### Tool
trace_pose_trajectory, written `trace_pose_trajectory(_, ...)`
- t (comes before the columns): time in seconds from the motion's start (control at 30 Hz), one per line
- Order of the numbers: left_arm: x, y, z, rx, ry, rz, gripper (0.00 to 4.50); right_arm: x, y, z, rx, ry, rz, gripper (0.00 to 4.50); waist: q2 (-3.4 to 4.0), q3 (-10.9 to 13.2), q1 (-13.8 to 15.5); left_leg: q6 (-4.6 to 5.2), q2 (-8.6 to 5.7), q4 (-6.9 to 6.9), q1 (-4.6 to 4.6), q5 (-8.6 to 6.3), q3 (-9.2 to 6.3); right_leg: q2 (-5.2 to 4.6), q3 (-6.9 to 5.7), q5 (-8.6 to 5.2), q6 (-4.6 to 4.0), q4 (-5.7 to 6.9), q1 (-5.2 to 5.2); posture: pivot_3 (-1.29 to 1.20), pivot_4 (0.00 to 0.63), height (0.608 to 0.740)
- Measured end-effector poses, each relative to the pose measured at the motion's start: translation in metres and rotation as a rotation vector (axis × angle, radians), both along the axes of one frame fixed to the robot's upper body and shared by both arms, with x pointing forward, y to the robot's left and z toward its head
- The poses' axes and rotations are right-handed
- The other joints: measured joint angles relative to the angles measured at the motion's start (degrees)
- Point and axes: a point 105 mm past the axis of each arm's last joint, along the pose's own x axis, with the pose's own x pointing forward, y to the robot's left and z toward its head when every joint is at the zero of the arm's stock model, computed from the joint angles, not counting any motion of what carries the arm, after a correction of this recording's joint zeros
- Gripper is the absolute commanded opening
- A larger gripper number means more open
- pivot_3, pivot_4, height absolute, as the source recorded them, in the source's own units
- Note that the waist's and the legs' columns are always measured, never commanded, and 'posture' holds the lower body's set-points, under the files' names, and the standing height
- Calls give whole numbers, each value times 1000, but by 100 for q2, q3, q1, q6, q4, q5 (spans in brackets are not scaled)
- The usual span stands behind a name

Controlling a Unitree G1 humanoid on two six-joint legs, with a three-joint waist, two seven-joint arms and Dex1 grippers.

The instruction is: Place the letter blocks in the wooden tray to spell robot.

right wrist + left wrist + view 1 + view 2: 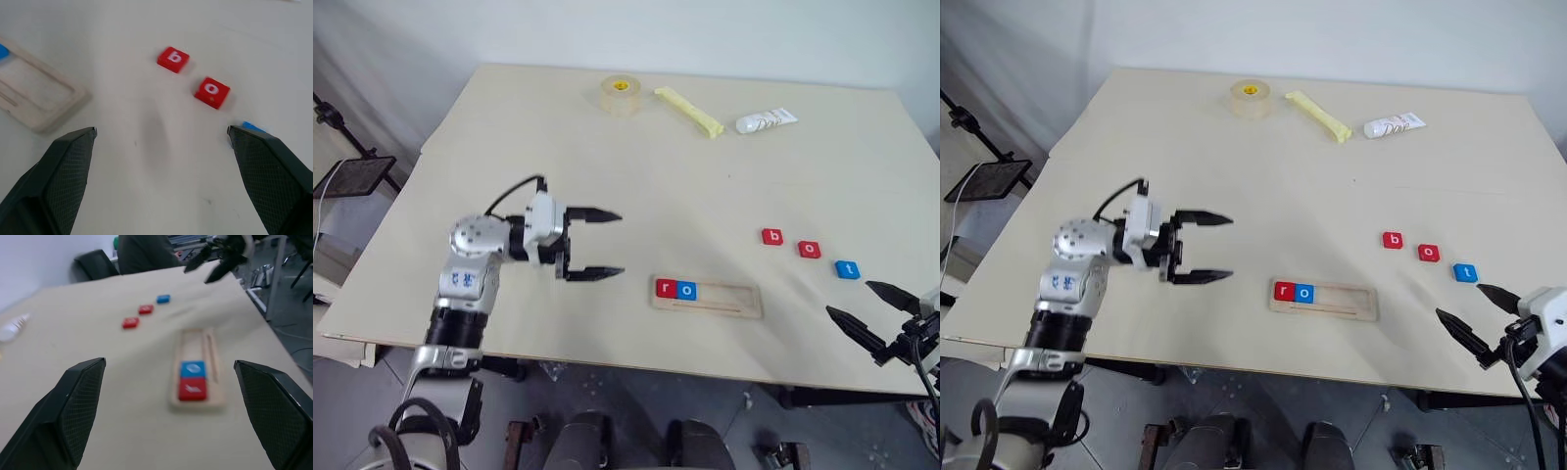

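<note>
**Two tiles seated, three loose on the bench**

Near the front edge, the right gripper (871,311) hovers with jaws apart and empty, just beside the blue t tile (847,269). The wooden tray (724,299) lies lengthwise along that edge, red r (666,288) and blue o (686,290) at its left end. The left gripper (595,244) points at it, jaws apart, well clear. Beyond, red b (772,236) and red o (810,249) sit in open bench (607,166).
</note>
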Motion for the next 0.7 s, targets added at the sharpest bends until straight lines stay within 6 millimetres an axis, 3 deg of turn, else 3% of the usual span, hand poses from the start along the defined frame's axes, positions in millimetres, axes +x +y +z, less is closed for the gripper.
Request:
trace_pose_trajectory(0.27,-5,10,-38,-58,42,-8,4459,2,-6,3,-1,21,-27,4500,0,0,-11,0,1,2,4,0,4,0,1,0,0,1,1,0,150,740)
trace_pose_trajectory(0.7,-4,8,-37,-82,9,-50,4459,1,-12,6,-5,41,-35,4500,0,-1,-82,0,1,1,6,0,4,-1,-1,0,0,9,1,0,150,740)
